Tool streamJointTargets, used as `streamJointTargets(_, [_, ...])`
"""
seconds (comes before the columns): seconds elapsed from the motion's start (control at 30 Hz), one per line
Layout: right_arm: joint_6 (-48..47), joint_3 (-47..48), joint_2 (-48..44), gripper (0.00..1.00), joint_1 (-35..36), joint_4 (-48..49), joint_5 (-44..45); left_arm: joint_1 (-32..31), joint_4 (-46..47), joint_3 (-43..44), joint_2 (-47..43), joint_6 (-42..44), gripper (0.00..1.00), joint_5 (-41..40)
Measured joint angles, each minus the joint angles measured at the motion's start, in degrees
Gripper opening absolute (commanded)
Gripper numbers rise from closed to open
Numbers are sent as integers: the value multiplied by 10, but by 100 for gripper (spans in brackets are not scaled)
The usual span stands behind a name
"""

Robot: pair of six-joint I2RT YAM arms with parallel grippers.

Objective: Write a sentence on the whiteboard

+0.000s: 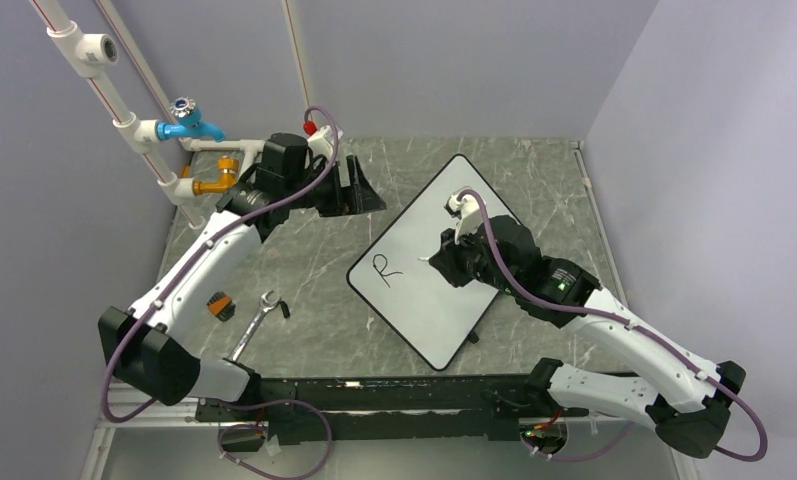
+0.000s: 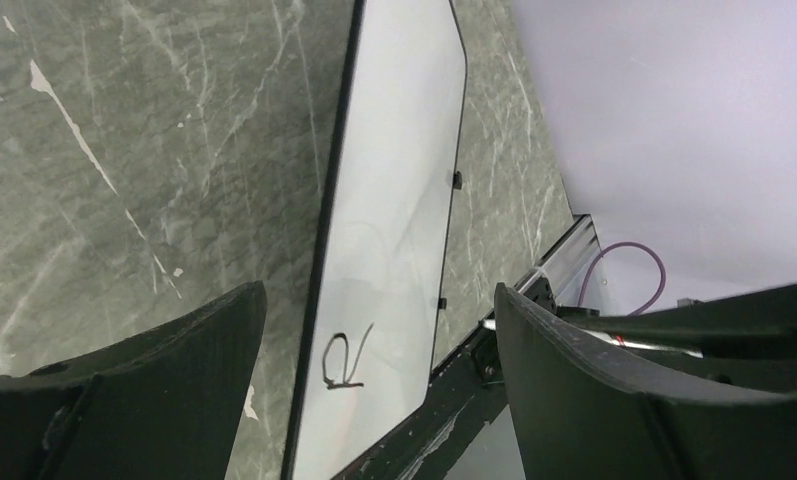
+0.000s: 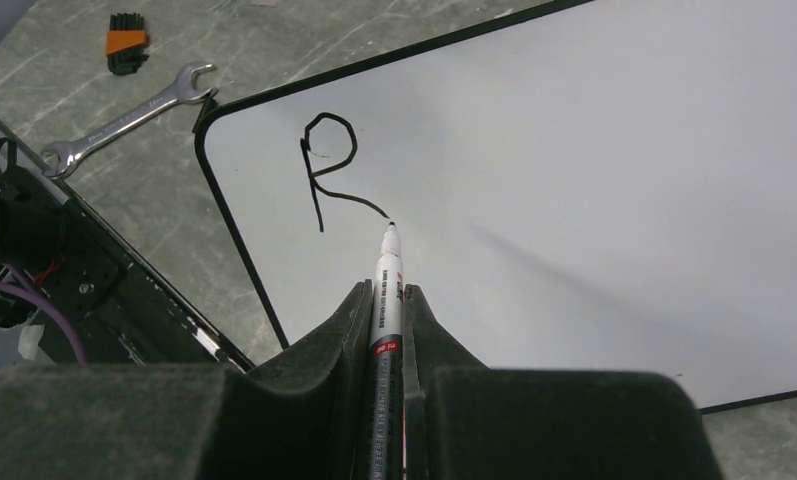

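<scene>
On the marble table [image 1: 304, 250], whiteboard [image 1: 424, 310] shows 1 R [image 1: 385, 268]; right pincer [image 3: 386, 300] clamps marker [image 3: 387, 268], left pincer [image 2: 379, 300] gapes.

We see our left end effector [image 2: 379, 300] spread wide, framing the whiteboard [image 2: 394, 180] on the marbled worktop [image 2: 124, 150], a letter R [image 2: 342, 362] on it.

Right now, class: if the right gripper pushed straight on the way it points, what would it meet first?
Probably the flat white, black-rimmed whiteboard: the right gripper aims its clamped white marker just beside the handwritten black R. Tip contact unclear.
</scene>
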Motion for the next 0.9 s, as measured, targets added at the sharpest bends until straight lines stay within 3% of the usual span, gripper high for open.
streamJointTargets(0.23, [-5, 11, 0, 0, 0, -3, 0, -38, -15, -4, -24, 17, 85, -41])
streamJointTargets(0.4, [-12, 26, 2, 0, -5, 3, -9, -36, -16, -16, -10, 29, 77, -42])
streamJointTargets(0.57, [-13, 26, 17, 0, -18, 9, -31, -35, -4, -28, 25, 38, 65, -11])
streamJointTargets(0.9, [-13, 21, 23, 0, -49, 20, -64, -34, 14, -35, 94, 53, 50, 52])
